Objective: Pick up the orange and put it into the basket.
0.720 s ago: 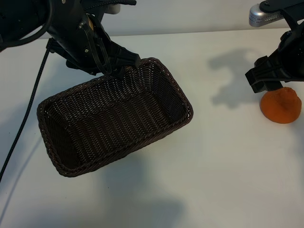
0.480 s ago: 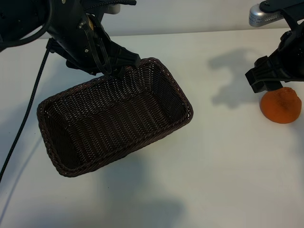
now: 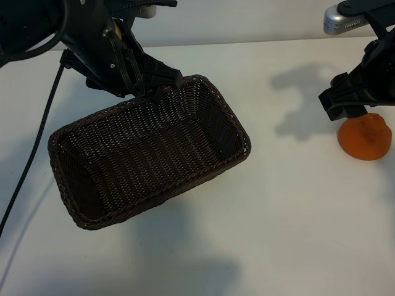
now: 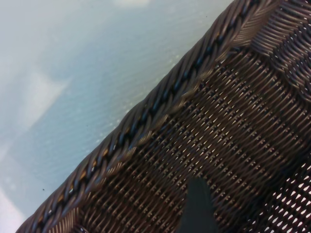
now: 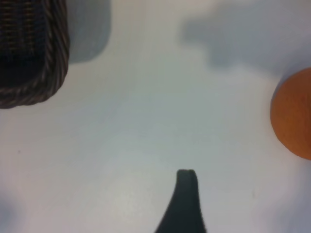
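- We take the wicker basket (image 3: 148, 151) as our landmark: it lies empty on the white table (image 3: 290, 234), with one long braided rim toward the left arm.
- Our left gripper (image 3: 162, 81) sits over that far rim, near the corner. In the left wrist view one dark fingertip (image 4: 197, 206) shows over the inner weave, just inside the braided rim (image 4: 146, 116).
- We read this claw as spread apart, perhaps straddling the rim. We cannot tell whether it touches the wicker, and nothing is clamped in it.
- We judge that this arm is not placed there to steady the basket, or to keep it in place, while the fruit is brought over.
- The orange (image 3: 365, 137) rests on the table well apart from the basket, off its right-hand short end, and is not yet picked up.
- Our right gripper (image 3: 341, 106) hangs just beside the orange, on the basket-facing side and slightly above it. Its fingers are apart and empty.
- In the right wrist view the orange (image 5: 293, 114) lies to one side of the single visible fingertip (image 5: 186, 178), so the claw is not yet centred on it.
- We judge that the next move is to shift over the fruit, lower, and close round it.
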